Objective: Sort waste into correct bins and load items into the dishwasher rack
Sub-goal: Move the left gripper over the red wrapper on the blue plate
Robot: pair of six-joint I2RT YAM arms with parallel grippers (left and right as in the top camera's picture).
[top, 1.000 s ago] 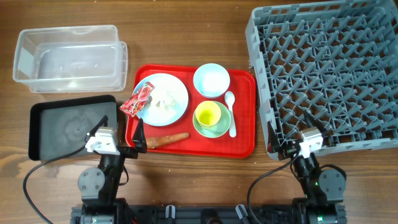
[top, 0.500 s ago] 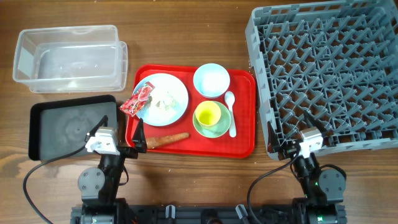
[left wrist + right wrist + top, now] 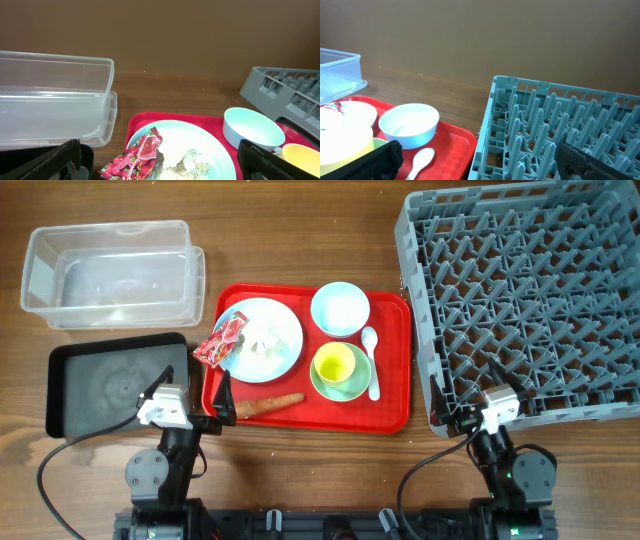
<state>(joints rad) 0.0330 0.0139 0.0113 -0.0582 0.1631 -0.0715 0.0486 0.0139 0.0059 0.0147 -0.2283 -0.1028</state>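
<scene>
Both arms sit low at the near edge of the table with nothing in them. The left gripper point(image 3: 220, 408) has its jaws spread wide just short of the red serving tray point(image 3: 395, 415), and the right gripper point(image 3: 468, 395) is just as wide by the near corner of the dishwasher rack point(image 3: 520, 290). That looks to me like a ready stance with no sorting begun. The layout seems to split the work. The clear plastic tub point(image 3: 40, 240) and the shallow black tray point(image 3: 110, 385) lie on the left arm's side, both empty, and the grey rack lies on the right arm's side, with none of the dishes in it. Everything to be handled sits on the red tray between them. Closest to the left jaws, the orange carrot-like stick point(image 3: 268, 403) lies flat along the tray's near edge. Just beyond it, the crumpled red snack wrapper point(image 3: 220, 340) drapes over the rim of the pale blue plate point(image 3: 285, 320). The plate carries rice-like grains point(image 3: 255, 352) and a white tissue wad point(image 3: 266, 337), so I'd expect it to need clearing before it can go in the rack. The small yellow-green cup point(image 3: 334, 364) nests inside the pale green bowl point(image 3: 350, 392). The white ceramic spoon point(image 3: 371, 370) lies beside them, and the pale blue bowl point(image 3: 340, 309) stands empty behind.
</scene>
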